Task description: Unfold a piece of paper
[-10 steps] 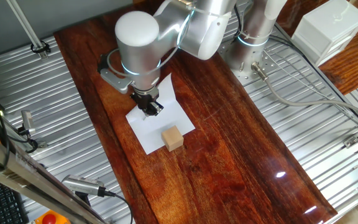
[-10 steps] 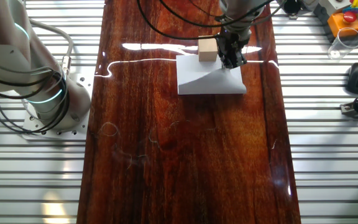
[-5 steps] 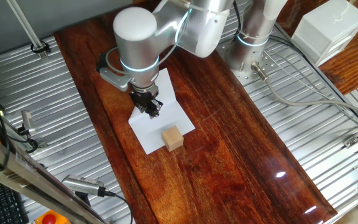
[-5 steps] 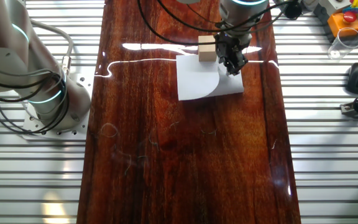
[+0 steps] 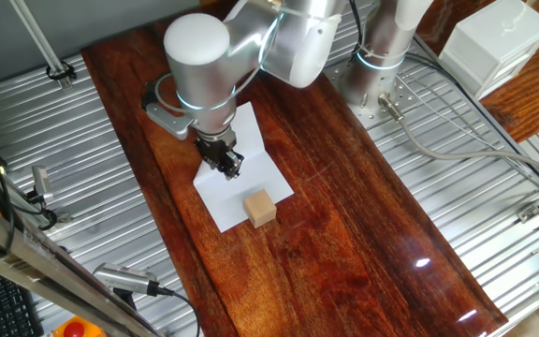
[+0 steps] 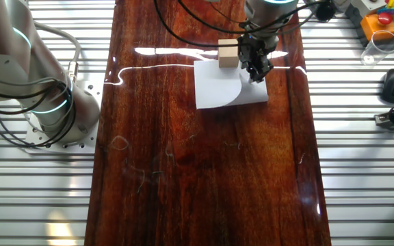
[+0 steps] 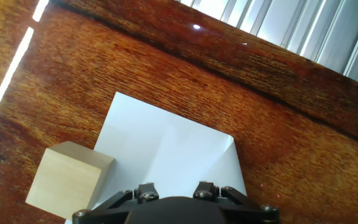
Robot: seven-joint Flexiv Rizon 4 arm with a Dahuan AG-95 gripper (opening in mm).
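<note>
Paper (image 5: 251, 168) lies on the dark wooden table (image 5: 344, 234), under the arm (image 5: 223, 56), w/ the wooden cube (image 5: 260, 208) standing at the middle of its near edge in one fixed view; in the hand view the cube (image 7: 70, 180) sits at the sheet's left edge. In the other fixed view the paper (image 6: 217, 92) shows a curved flap lifting toward the gripper (image 6: 255, 68), so it looks partly opened, the cube (image 6: 228, 53) pinning the far edge. Gripper (image 5: 227, 164) is low over the sheet; fingers look partly open, prob. not pinching the flap's edge, but can't tell for sure — hand view hides the tips. Handling, as a guess: v. light, thin, floppy, slides easily on polished wood, creases or tears if dragged. Best grip is the free edge or corner of the upper layer, away from the cube, peeling over the crease.
</note>
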